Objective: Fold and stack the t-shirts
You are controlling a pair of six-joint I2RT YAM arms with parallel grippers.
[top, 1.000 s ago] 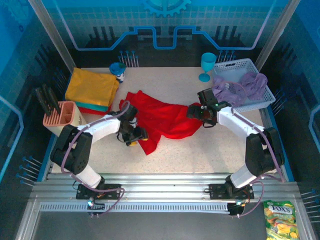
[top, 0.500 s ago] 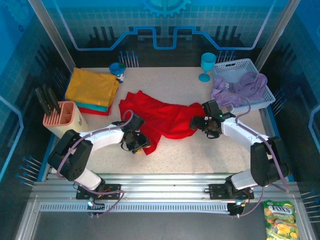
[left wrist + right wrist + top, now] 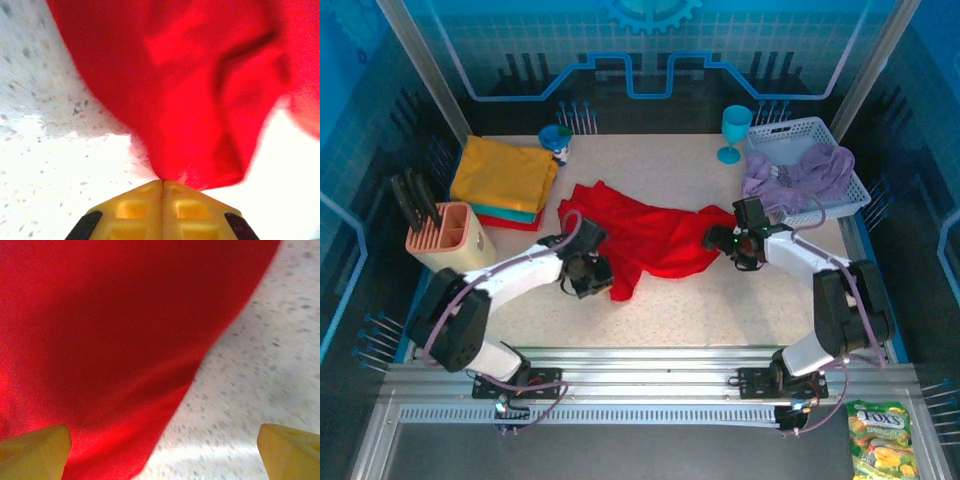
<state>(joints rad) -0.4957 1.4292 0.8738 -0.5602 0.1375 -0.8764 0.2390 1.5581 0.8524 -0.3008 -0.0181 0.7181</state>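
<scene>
A bright red t-shirt [image 3: 655, 235] lies crumpled across the middle of the table. My left gripper [image 3: 598, 278] is at its near left corner, and in the left wrist view the yellow jaws [image 3: 163, 182] are pressed shut with red cloth [image 3: 190, 75] pinched at their tip. My right gripper [image 3: 722, 240] is at the shirt's right edge. It stands open, one fingertip [image 3: 40, 447] over the red cloth [image 3: 100, 330] and the other over bare table. A lavender t-shirt [image 3: 800, 170] hangs out of the white basket [image 3: 853, 200]. Folded mustard-yellow [image 3: 505, 172], teal and red-orange t-shirts [image 3: 510, 217] are stacked at the back left.
A teal goblet [image 3: 735, 130] stands left of the basket and a small blue cup [image 3: 556, 140] stands by the folded stack. A pink knife holder [image 3: 445, 230] sits at the left edge. A snack bag [image 3: 880, 440] lies off the table at the front right.
My left gripper has shut on the red t-shirt's near left corner. My right gripper has come down from above the cloth to the shirt's right edge, still open.
</scene>
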